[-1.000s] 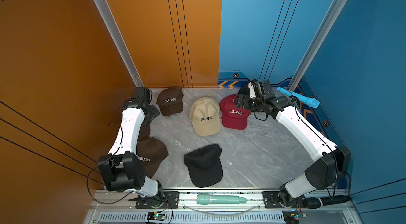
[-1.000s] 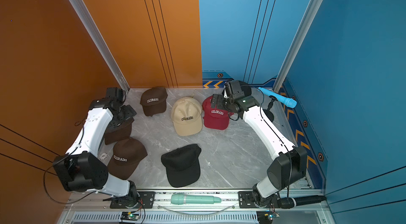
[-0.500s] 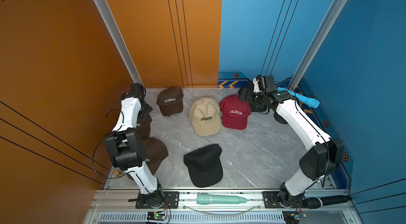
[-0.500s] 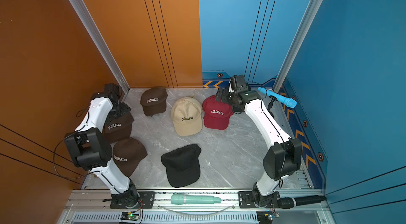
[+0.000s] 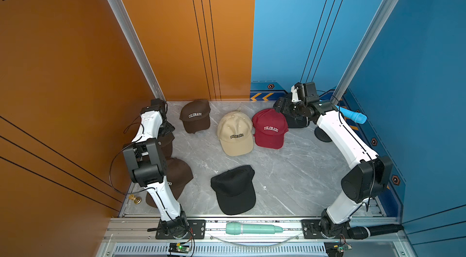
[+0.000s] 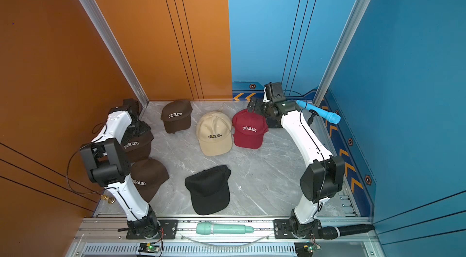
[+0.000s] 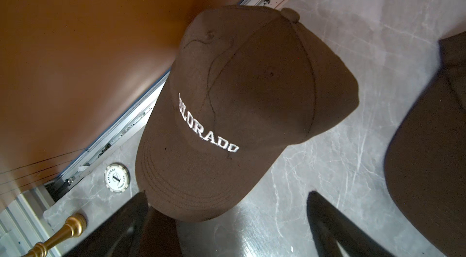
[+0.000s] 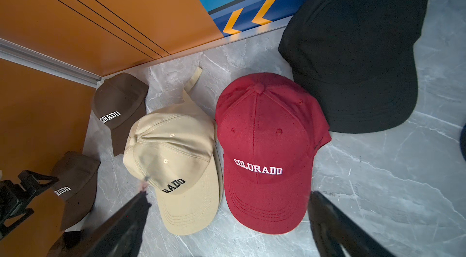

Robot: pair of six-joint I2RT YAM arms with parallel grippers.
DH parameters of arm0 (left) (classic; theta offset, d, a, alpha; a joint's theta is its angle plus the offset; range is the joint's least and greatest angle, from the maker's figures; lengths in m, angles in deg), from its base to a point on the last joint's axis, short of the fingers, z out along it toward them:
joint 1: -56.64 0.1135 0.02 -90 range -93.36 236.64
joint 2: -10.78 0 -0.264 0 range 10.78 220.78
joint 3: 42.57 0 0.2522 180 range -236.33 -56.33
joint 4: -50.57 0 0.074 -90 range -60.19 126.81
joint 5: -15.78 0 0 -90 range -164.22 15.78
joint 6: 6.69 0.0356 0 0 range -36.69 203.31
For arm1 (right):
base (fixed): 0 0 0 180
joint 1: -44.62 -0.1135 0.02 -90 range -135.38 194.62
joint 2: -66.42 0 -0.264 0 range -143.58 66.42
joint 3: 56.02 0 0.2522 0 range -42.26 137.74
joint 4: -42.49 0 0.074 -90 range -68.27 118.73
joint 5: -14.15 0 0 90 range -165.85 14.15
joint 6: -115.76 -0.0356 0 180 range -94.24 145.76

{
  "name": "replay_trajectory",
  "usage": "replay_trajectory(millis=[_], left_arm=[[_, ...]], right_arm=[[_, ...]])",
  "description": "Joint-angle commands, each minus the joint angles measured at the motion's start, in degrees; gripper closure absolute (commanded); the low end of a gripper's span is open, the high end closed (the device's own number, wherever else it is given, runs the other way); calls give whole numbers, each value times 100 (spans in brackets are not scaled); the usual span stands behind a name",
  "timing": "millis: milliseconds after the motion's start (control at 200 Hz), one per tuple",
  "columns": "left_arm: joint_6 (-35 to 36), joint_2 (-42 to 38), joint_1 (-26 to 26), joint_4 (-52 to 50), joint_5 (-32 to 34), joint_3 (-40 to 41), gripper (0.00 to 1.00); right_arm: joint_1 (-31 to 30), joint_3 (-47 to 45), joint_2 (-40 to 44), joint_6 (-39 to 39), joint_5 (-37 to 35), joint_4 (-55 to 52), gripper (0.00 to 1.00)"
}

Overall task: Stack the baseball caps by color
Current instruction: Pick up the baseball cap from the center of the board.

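Three brown baseball caps lie along the left: one at the back [image 5: 195,118], one by the wall [image 7: 247,107] and one in front [image 6: 148,177]. A beige cap [image 5: 234,132] and a red cap [image 5: 269,128] sit side by side at the back. One black cap [image 5: 233,189] lies in front, another [image 8: 353,49] in the back right corner. My left gripper [image 7: 228,195] hangs open over the brim of the brown cap by the wall, holding nothing. My right gripper [image 8: 228,194] hangs open above the red cap's brim, also holding nothing.
Orange walls close the left and back, blue walls the right. A poker chip [image 7: 116,177] and a gold chess piece [image 5: 135,199] lie by the left wall. A blue microphone [image 5: 353,117] leans at the back right. A teal handle [image 5: 252,228] rests on the front rail.
My left arm has folded, its elbow lifting toward the back, and the brown cap by the wall now lies free with its lettering showing. My right gripper has drawn slightly back from the red cap.
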Motion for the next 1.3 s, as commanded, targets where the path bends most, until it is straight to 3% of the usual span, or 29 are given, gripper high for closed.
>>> replay_trajectory(millis=[0,165,761,1171,1291], left_arm=[[91,-71,23,-85,53,-82,1],[187,-146,102,-85,312,-101,0],[180,628,397,56,-87,-740,2],[64,1059,460,192,-148,-728,0],[52,1138,444,193,-170,-694,7]], right_arm=[[-54,135,35,-45,-56,-238,0],[-149,114,115,-36,-121,-307,0],[-543,98,374,-69,-607,-515,0],[-602,139,424,-104,-752,-623,0],[-601,147,444,-106,-824,-676,0]])
